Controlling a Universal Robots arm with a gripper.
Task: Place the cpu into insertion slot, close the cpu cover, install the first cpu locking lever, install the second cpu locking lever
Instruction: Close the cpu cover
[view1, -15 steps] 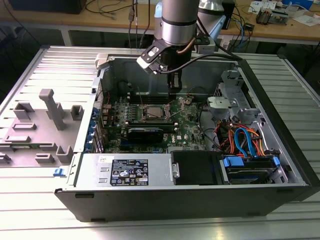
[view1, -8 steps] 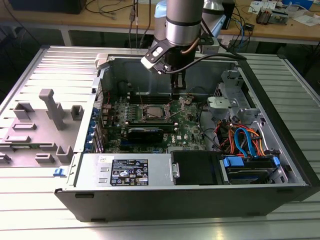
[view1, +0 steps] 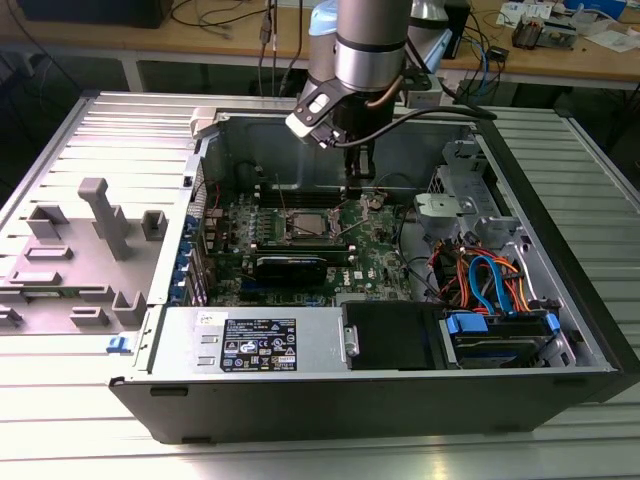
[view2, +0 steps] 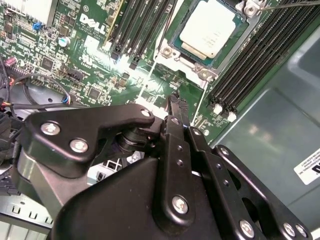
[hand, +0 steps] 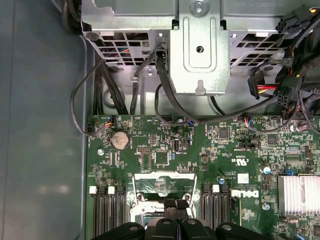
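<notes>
The cpu (view2: 210, 27) sits flat in the insertion slot (view2: 174, 36), silver top up, so step 1 looks done. The cpu cover (hand: 162, 175) is not yet closed, I judge. In the first wrist view it lies folded back over the board (hand: 165, 145), w/ green showing through its window, btw. the slot and the drive cage (hand: 200, 45). So the step in hand is closing the cover.

The gripper (hand: 176, 203) hangs low, just beside the cover. The jaws are narrow, tips together, and they hold nothing as far as I can see. Whether the tips touch the cover, I cannot tell.

In the exterior view the gripper stands at approx. 2 o'clock from the slot, inside the case (view1: 380, 405), which lies open on the bench (view1: 60, 440).

This step calls, imo, for a catch on the cover's free edge and a swing over the cpu w/o pushing the chip sideways.

Room is tight low down. In the exterior view the memory slots (view1: 290, 188) run at 12 and 6 o'clock of the slot, near it. Cables (hand: 167, 100) loop from the cage onto the board near the cover. The case walls are well apart and the way upward is open.
</notes>
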